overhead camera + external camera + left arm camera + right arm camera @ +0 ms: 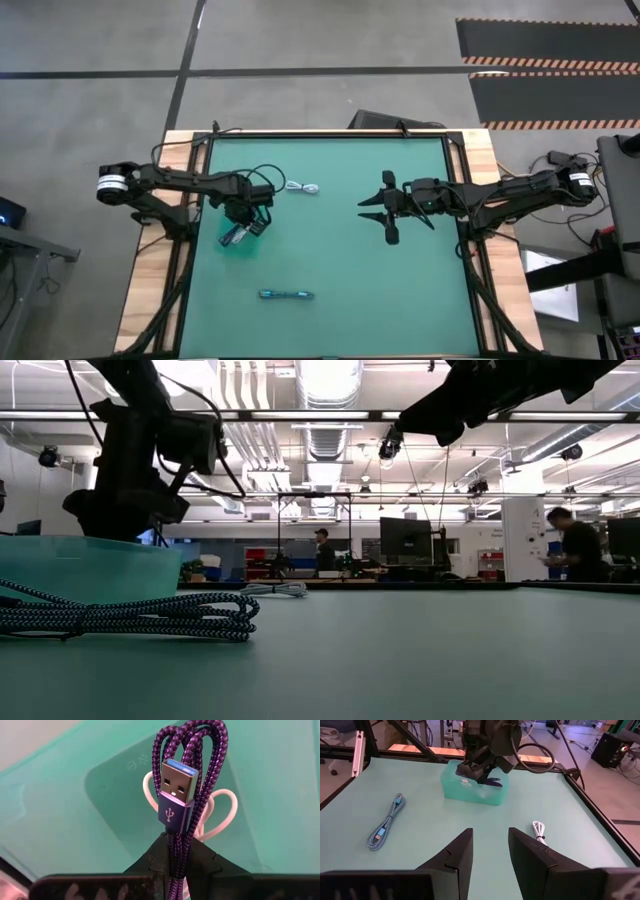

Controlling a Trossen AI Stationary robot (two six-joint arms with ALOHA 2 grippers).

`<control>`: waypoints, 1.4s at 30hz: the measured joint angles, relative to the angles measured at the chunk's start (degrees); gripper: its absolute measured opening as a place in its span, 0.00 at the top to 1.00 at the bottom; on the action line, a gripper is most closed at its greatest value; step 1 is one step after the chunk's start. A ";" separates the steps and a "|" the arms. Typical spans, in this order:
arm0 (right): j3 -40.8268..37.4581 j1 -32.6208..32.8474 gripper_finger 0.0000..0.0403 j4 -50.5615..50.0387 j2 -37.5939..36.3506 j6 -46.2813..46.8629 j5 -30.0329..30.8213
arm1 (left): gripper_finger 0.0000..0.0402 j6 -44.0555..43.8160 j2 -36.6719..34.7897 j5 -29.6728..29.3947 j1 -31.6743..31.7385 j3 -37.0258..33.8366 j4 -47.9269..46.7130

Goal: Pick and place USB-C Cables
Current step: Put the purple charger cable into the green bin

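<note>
My left gripper (178, 851) is shut on a dark purple-black braided cable bundle (192, 760) and points down into the clear teal tub (237, 237) near the table's left side. A white cable (224, 815) lies coiled on the tub's floor under it. A second white bundle (303, 188) rests flat on the mat toward the far side. The teal-blue bundle (286, 294) lies flat near the near edge. My right gripper (384, 206) hovers open above the mat's right half and touches nothing. My left gripper pinches the dark bundle's several strands (176, 845) between its two fingers (150, 862), which come from above and point down. The looped end and a USB plug (176, 790) stick out past the fingertips inside the tub. Whether that end touches the tub floor cannot be seen.
The green mat (340, 260) is bare between the tub, the two loose bundles and my right gripper. Wooden borders and black frame rails (470, 200) run along the table's sides. People stand in the room far behind the table (575, 545).
</note>
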 joint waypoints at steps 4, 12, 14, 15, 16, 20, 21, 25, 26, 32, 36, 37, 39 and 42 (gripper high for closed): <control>0.00 0.00 0.72 0.00 0.00 0.01 -0.02 | 0.95 -0.02 0.00 -0.01 0.00 -0.84 1.08; 0.00 -0.01 0.72 0.02 0.00 0.04 0.00 | 0.95 -0.09 0.00 0.08 0.00 -2.73 3.38; 0.00 -0.01 0.72 0.02 0.00 0.04 -0.01 | 0.95 -0.09 0.00 0.08 0.00 -2.75 3.44; 0.00 -0.01 0.72 0.02 0.00 0.04 0.00 | 0.95 -0.09 0.00 0.08 0.00 -2.75 3.48; 0.00 -0.01 0.72 0.02 0.00 0.07 0.00 | 0.95 -0.04 0.00 0.08 0.00 -2.75 3.50; 0.00 -0.02 0.72 0.02 0.00 0.08 -0.01 | 0.94 0.00 0.00 0.07 0.00 -2.75 3.72; 0.00 0.00 0.72 0.02 0.00 0.07 -0.02 | 0.93 0.00 0.00 0.05 0.00 -2.75 3.89; 0.00 -0.02 0.72 0.02 0.00 0.07 -0.02 | 0.88 0.00 0.00 -0.01 0.00 -2.75 4.05; 0.00 -0.02 0.72 0.02 0.00 0.07 -0.02 | 0.87 0.00 0.00 -0.01 0.00 -2.75 4.05; 0.00 -0.01 0.72 0.02 0.00 0.09 -0.02 | 0.80 0.36 0.00 0.00 0.00 -2.34 3.94; 0.00 0.00 0.72 0.02 0.00 0.09 -0.02 | 0.78 1.97 -0.53 0.96 0.00 -1.37 3.18; 0.00 -0.02 0.72 0.01 0.00 0.09 -0.02 | 0.78 2.44 -0.89 1.26 -0.02 -1.04 2.74; 0.00 0.00 0.72 0.02 0.00 0.11 -0.02 | 0.78 3.41 -1.95 1.45 -0.02 -0.46 2.00; 0.00 -0.01 0.72 0.03 0.00 0.12 -0.02 | 0.78 3.75 -3.88 1.46 -0.02 0.64 0.71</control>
